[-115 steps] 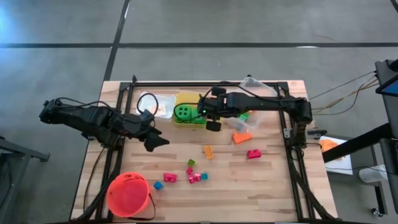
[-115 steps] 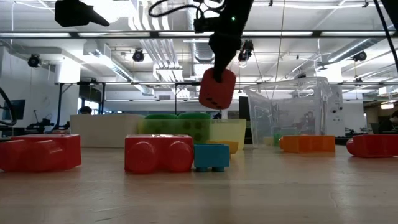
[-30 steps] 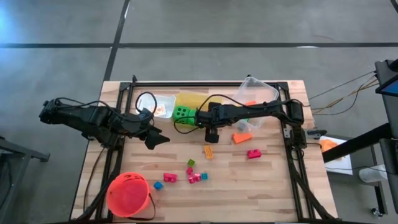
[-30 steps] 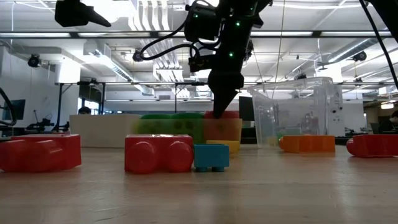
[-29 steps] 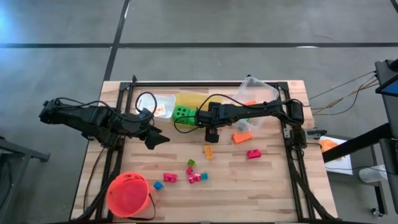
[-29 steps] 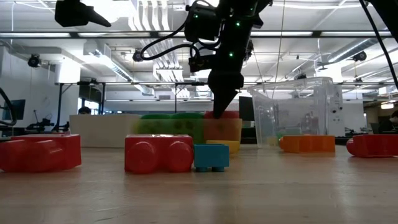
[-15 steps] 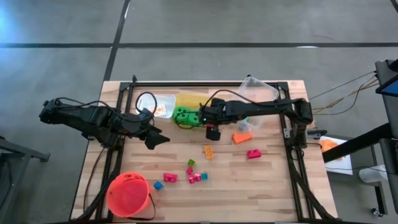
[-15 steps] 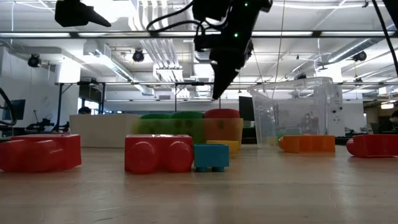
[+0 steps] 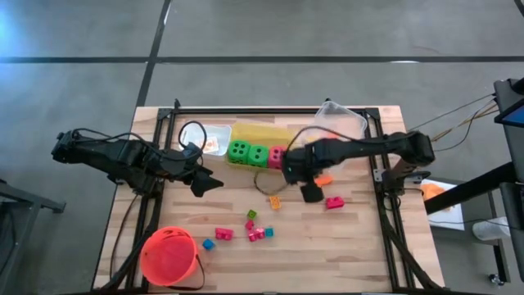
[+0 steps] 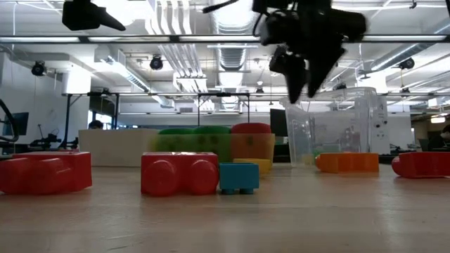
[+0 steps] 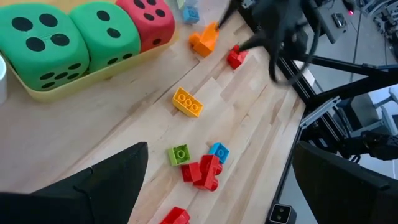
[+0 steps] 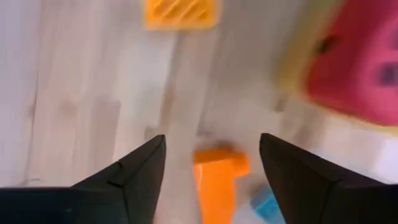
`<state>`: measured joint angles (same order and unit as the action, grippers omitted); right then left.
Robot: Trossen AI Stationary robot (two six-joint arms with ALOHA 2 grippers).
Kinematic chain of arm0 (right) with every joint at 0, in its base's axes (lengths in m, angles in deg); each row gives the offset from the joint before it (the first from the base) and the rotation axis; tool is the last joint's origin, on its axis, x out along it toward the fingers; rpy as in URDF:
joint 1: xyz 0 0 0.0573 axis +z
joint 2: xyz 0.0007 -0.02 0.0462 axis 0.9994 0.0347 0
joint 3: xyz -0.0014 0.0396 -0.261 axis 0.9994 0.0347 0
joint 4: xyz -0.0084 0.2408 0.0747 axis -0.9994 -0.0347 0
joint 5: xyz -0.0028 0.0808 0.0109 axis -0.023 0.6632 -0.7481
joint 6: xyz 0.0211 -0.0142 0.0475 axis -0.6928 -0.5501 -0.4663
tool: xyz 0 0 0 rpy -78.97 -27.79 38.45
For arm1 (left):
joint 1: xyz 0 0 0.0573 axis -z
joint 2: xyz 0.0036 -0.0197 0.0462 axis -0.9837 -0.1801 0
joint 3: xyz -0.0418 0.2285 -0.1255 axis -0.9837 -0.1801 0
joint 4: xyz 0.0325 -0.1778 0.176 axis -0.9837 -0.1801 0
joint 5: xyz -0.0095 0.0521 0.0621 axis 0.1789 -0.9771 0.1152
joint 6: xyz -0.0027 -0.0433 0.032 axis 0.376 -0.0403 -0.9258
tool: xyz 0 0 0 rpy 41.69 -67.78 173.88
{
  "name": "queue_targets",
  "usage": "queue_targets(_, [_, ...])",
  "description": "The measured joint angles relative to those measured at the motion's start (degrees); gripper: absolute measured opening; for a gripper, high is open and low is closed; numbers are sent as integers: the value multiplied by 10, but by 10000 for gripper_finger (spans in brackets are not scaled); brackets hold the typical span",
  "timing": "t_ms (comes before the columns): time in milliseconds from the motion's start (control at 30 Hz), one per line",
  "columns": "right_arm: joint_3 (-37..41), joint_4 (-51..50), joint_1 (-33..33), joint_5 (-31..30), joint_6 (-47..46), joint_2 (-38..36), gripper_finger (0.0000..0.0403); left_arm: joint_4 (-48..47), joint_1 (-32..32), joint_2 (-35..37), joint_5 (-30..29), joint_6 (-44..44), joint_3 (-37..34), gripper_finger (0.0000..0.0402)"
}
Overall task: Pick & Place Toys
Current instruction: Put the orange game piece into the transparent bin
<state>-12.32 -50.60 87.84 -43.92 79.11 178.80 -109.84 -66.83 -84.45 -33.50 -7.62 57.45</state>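
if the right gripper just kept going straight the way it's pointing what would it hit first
Probably the orange wedge: in the right wrist view it lies between the open fingers of the right gripper, with bare table around it. How far off is unclear.

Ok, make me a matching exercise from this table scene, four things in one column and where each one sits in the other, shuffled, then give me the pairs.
Things
1. pink-red die
2. orange-red bucket
3. yellow brick
4. white bin

Places
A. bare wood, in front of the yellow bin
B. near left corner of the table
C. in the yellow bin, beside two green dice
D. far side, just left of the yellow bin

Pairs: 1-C, 2-B, 3-A, 4-D
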Motion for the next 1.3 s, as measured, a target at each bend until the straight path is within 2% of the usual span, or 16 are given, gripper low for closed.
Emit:
queue_targets(100, [51,2,18,-4,34,-4,232,-1,0,0,0,-1,0,383])
queue_targets(300, [120,12,37,-85,82,6,206,-3,0,0,0,-1,0,383])
queue_targets(400, [138,26,36,-104,79,8,202,-3,0,0,0,-1,0,383])
queue_targets(1033, [183,68,16,-100,51,8,202,-3,0,0,0,6,0,383])
queue_targets(1167, [188,76,8,-85,44,8,218,-3,0,0,0,15,0,383])
queue_targets(1300, [192,91,7,-87,35,8,264,-3,0,0,0,16,0,383])
